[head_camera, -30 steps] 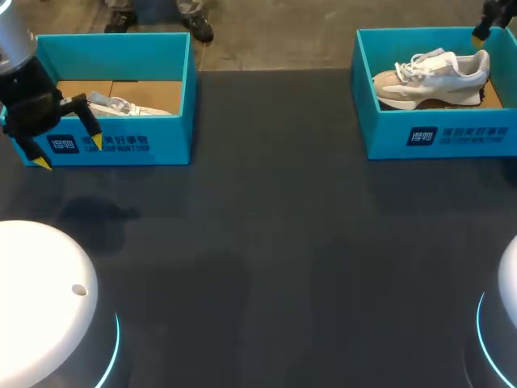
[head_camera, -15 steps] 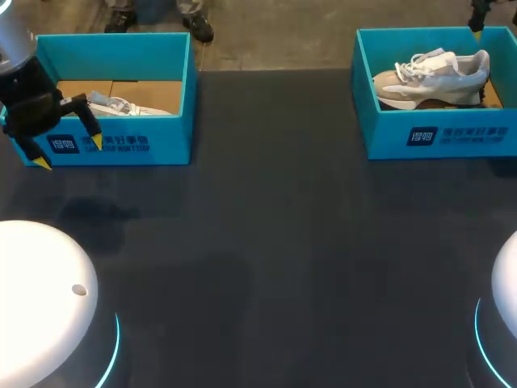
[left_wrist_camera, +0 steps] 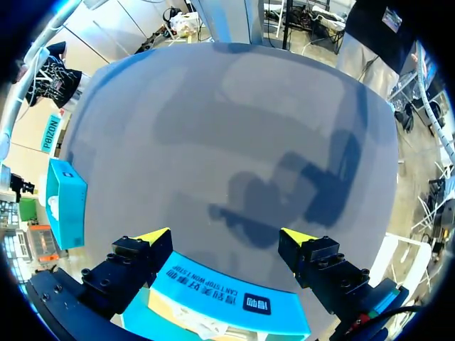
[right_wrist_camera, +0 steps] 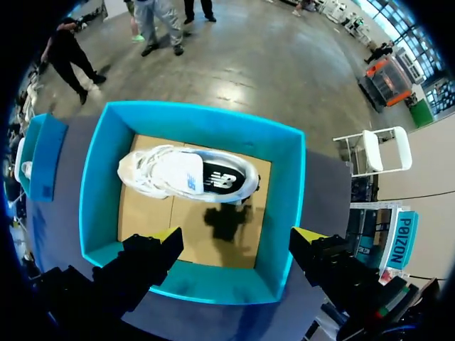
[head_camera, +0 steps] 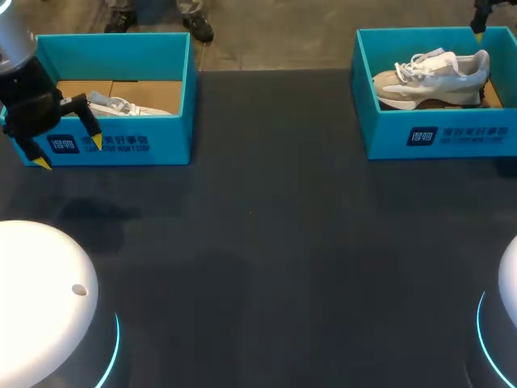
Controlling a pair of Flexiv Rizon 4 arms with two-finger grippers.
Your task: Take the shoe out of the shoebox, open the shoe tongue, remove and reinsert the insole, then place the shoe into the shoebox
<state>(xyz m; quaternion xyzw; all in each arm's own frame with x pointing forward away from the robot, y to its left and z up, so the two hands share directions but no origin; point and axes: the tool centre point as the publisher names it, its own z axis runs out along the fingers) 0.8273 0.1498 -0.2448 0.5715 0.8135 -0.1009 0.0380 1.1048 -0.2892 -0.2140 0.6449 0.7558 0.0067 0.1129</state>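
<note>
left gripper: fingers spread, empty, at front wall of left teal cardboard shoebox
shoe: white-and-beige sneaker lying in right teal cardboard shoebox
right gripper: fingers spread, above that box
step: take-out, sneaker not yet grasped
next: descend, pinch sneaker's upper
</note>
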